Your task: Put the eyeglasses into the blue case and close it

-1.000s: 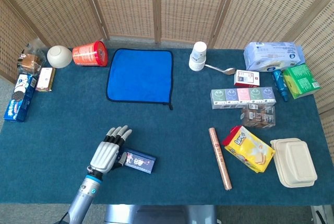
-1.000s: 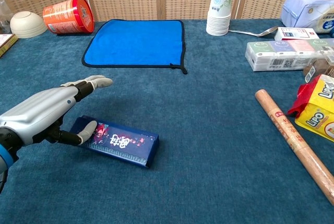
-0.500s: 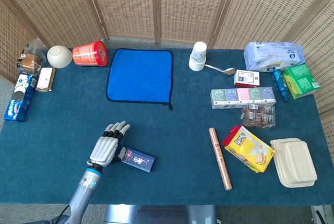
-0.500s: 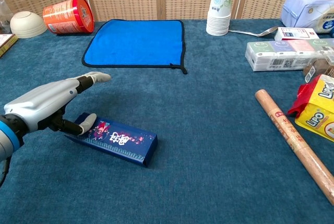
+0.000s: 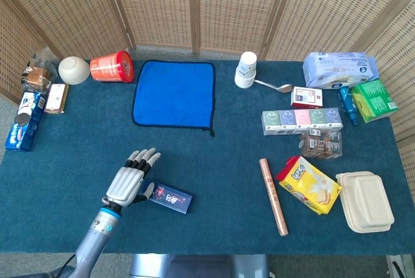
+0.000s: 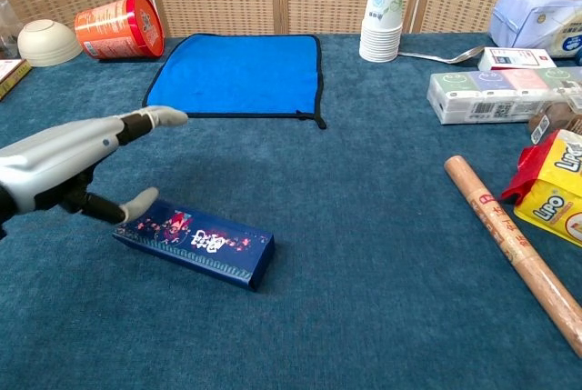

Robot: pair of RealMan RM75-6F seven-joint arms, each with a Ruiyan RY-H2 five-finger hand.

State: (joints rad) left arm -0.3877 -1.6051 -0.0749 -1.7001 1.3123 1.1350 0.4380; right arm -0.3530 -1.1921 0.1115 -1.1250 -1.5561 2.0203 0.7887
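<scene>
the blue case (image 6: 196, 245) is a long flat rectangular box, lid shut, lying on the teal carpet-like table (image 6: 364, 254) at front left, its long axis running from near the left hand (image 6: 64, 168) toward the front right, its glossy dark blue top printed with white characters i can't read and small red-pink flowers. left hand is open, holding nothing, fingers straight and apart above the case's left end, thumb tip just over that end, contact unclear. right hand is out of view; yellow bag (image 6: 559, 192) reads "lipo", beside a brown paper-wrapped roll (image 6: 514, 249).
</scene>
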